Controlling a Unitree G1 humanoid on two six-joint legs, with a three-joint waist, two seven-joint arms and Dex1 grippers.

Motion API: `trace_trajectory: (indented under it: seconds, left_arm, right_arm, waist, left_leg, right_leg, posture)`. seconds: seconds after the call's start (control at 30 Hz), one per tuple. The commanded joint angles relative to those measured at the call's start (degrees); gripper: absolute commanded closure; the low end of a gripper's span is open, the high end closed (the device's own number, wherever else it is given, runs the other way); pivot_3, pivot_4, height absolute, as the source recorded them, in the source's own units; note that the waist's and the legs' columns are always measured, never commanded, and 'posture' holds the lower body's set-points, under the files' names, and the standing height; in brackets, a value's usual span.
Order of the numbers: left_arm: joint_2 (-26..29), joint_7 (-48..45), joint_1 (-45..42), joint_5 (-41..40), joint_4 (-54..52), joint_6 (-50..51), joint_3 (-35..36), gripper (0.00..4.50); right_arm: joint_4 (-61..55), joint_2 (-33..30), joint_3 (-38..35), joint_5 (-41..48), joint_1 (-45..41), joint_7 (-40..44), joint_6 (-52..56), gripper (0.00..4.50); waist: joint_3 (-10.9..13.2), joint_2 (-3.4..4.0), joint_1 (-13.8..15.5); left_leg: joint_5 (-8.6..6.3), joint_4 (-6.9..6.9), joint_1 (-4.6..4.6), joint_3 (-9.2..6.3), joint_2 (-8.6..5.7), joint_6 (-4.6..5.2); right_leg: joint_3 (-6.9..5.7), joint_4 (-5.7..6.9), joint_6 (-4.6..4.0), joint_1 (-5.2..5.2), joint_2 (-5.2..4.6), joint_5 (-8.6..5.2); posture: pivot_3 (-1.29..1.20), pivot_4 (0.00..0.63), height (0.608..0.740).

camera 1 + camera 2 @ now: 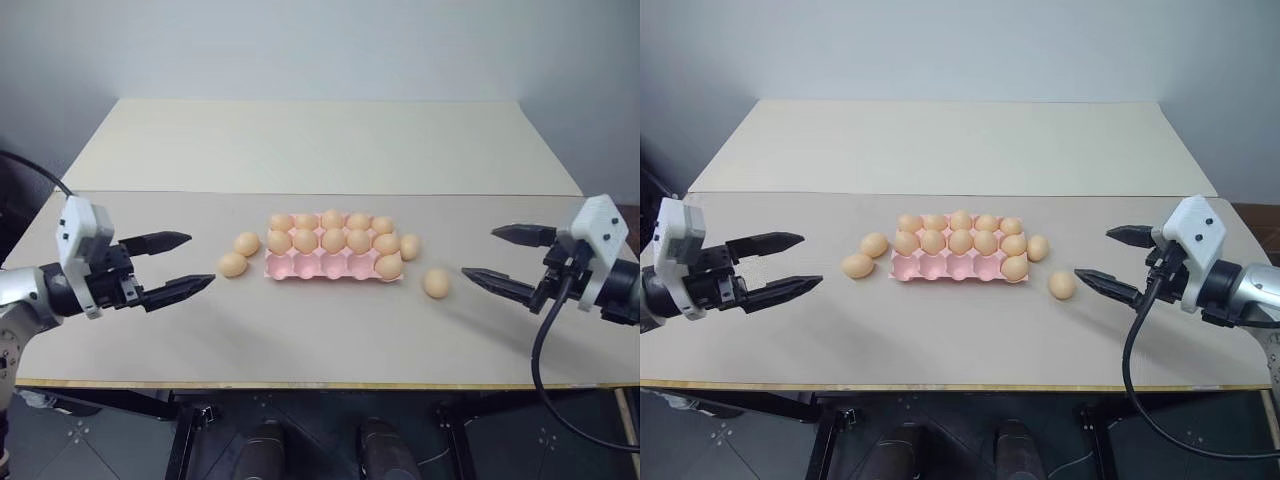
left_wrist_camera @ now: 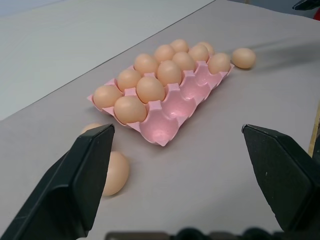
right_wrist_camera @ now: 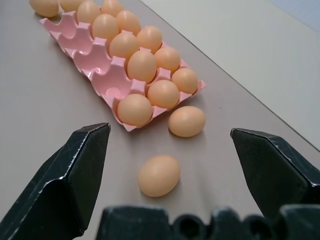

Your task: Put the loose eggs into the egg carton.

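Four eggs loose, both hands wide open and empty.

Head view: carton (image 1: 330, 265) sits mid-frame on the desk (image 1: 300, 340); left hand (image 1: 180, 265) at left, right hand (image 1: 495, 255) at right, with a lone egg (image 1: 436, 283) nearest the right hand. Left wrist view: an egg (image 2: 116, 172) low, by the left finger. Right wrist view: that lone egg (image 3: 159, 175) lies dead centre between the fingers, long axis slanting.

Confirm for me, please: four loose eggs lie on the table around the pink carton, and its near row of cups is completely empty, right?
Not quite. The near row of the egg carton holds one egg, in the cup at its right end; the other four cups are empty. The right wrist view shows it plainly. The four loose eggs around the carton are correct.
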Motion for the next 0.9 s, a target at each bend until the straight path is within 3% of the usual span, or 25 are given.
trace_trajectory:
  seconds: [0.03, 0.17, 0.73, 0.9]
  left_arm:
    - [0.2, 0.5, -2.0, -1.8, 0.6, 0.7, 0.7, 0.05]
    - [0.3, 1.5, -1.9, -4.3, 0.1, 2.8, 2.3, 0.05]
    - [-0.8, -0.7, -1.2, -1.1, 0.5, -2.2, -0.8, 0.05]
    - [-0.7, -0.9, -3.2, -0.9, 1.4, -2.4, -2.3, 0.05]
  right_arm:
    - [-2.1, -1.0, -3.1, 0.5, -0.1, 0.1, -0.4, 0.0]
    - [-2.3, -0.8, -3.0, 0.1, 0.2, -0.1, -0.4, 0.0]
    - [-1.3, -6.6, -4.6, -0.3, -0.2, 2.5, 1.4, 0.0]
    - [0.7, -3.8, 7.4, -3.9, -5.8, -1.5, 2.3, 0.0]
  waist:
    - [0.0, 0.0, 0.0]
    - [0.0, 0.0, -0.1]
    - [0.0, 0.0, 0.2]
    - [0.0, 0.0, -0.2]
  left_leg:
    - [0.0, 0.0, 0.0, 0.01, 0.0, 0.0]
    - [0.0, 0.0, 0.01, 0.01, 0.0, 0.0]
    - [0.0, -0.01, 0.0, 0.05, 0.01, 0.0]
    - [0.0, -0.01, 0.03, 0.06, 0.02, 0.0]
  right_leg:
    - [0.0, 0.0, 0.0, 0.0, 0.0, 0.0]
    - [0.01, 0.0, 0.0, 0.0, 0.0, 0.0]
    - [0.04, -0.02, 0.01, 0.0, 0.0, 0.0]
    - [0.05, -0.01, 0.01, 0.01, 0.01, 0.01]
  posture:
    - [0.0, 0.15, 0.74]
    - [0.0, 0.15, 0.74]
    - [0.0, 0.15, 0.74]
    - [0.0, 0.15, 0.74]
